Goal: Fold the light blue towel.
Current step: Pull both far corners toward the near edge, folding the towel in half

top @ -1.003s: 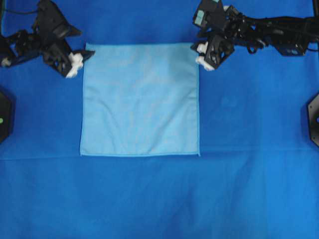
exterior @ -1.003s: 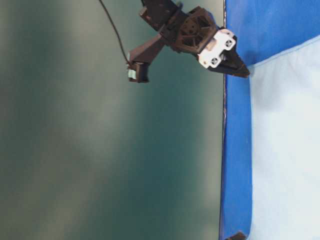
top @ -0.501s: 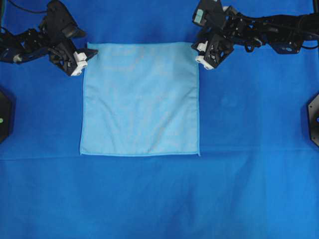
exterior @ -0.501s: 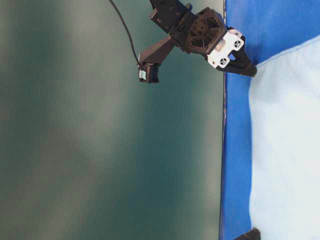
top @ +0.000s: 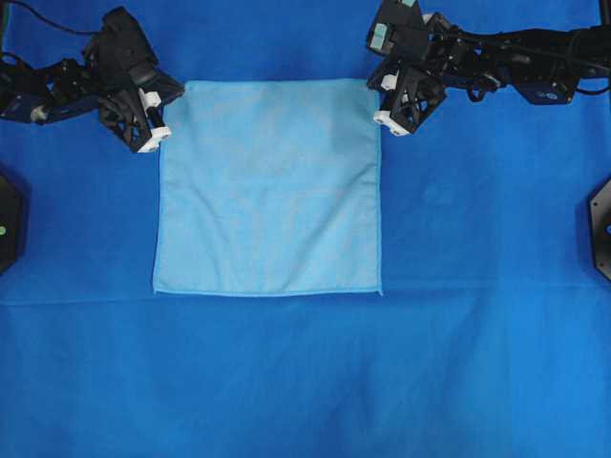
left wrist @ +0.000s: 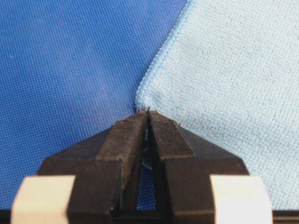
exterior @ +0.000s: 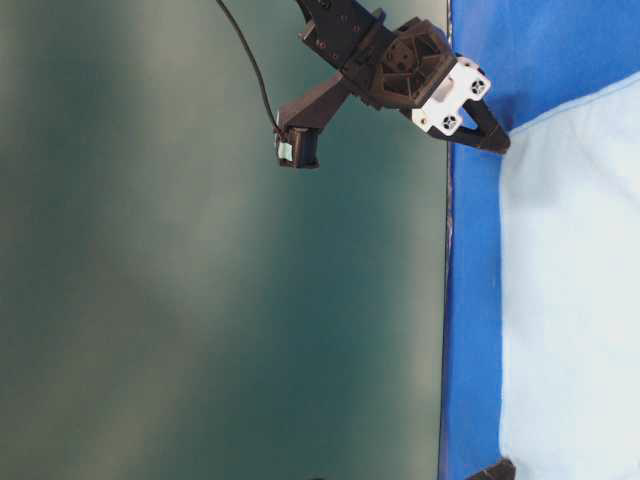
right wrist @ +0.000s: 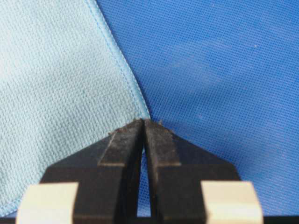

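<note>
Light blue towel [top: 267, 186] lies flat, unfolded, square.

A robot lab bench: deep-blue table covering [top: 477, 363] (plain green backdrop [exterior: 200, 300]).

Open blue table covering [top: 305, 382] around flat light blue towel [top: 267, 191], nothing blocking
</note>
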